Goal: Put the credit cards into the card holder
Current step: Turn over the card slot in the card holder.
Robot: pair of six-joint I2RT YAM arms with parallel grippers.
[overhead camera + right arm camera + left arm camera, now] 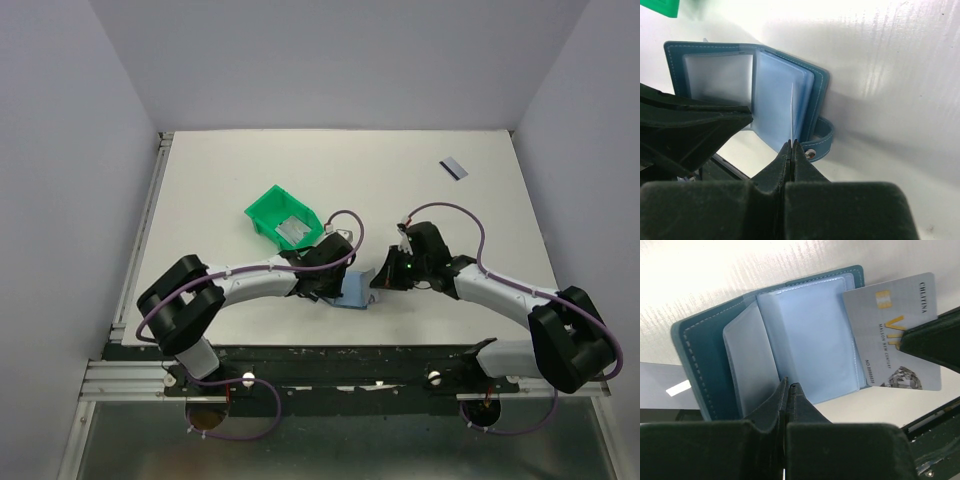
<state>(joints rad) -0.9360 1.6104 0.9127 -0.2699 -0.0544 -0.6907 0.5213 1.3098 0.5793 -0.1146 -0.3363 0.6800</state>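
Left tool [788,386] clamped on sleeve of open card holder [805,335], right tool [791,146] pinching credit card [895,335], long axis along spine

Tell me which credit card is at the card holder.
The VIP card in the right gripper; other cards lie in the green bin and far right.

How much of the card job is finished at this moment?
Done: the card holder lies open, its sleeves seemingly empty. In hand: the left end effector pinches a sleeve; the right end effector holds one credit card at the sleeve's edge. Left: cards in the green bin and one loose card farther away.
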